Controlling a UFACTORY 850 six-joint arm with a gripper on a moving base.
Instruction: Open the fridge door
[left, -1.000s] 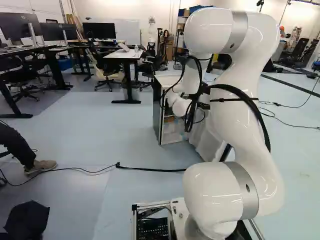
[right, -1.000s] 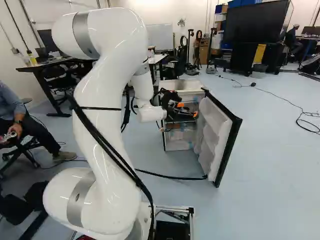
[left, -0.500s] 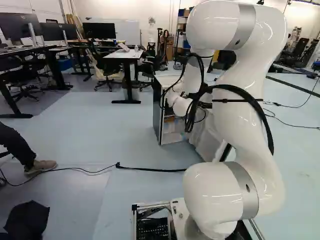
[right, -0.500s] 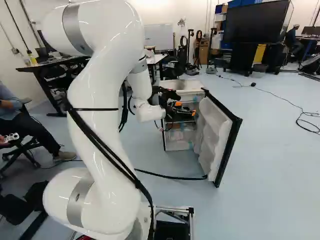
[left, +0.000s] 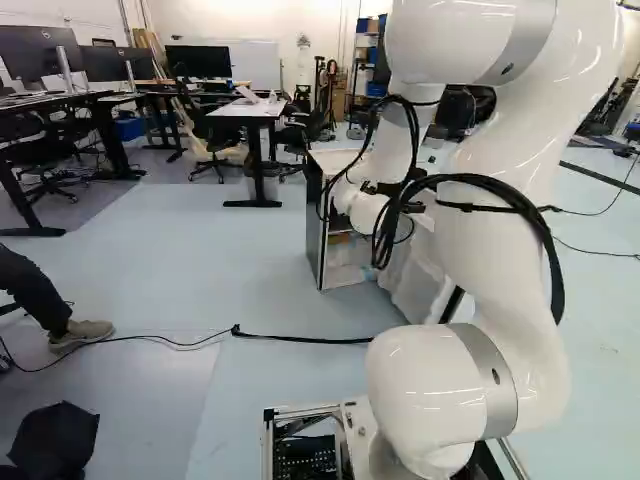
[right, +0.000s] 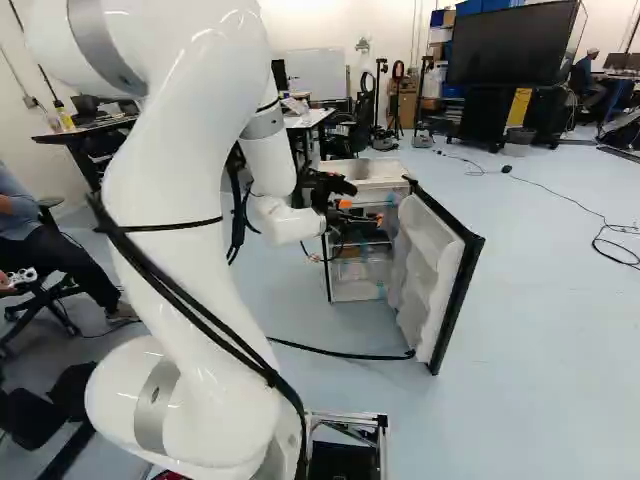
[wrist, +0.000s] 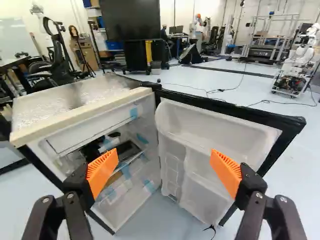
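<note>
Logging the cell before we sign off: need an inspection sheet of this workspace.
surface: pale floor, fridge standing on it
job's things: fridge door swung wide open, shelves showing
clutter: dark items inside the fridge
gripper: open, holding nothing; contact with the door unclear
cables: floor cable crosses ahead of the base; arm cables strapped on
surroundings: desk, large screen, another robot

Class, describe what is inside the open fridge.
Dark things sit inside the fridge, near blue patches. One orange pad covers part of the interior; what lies behind it cannot be seen.
</note>
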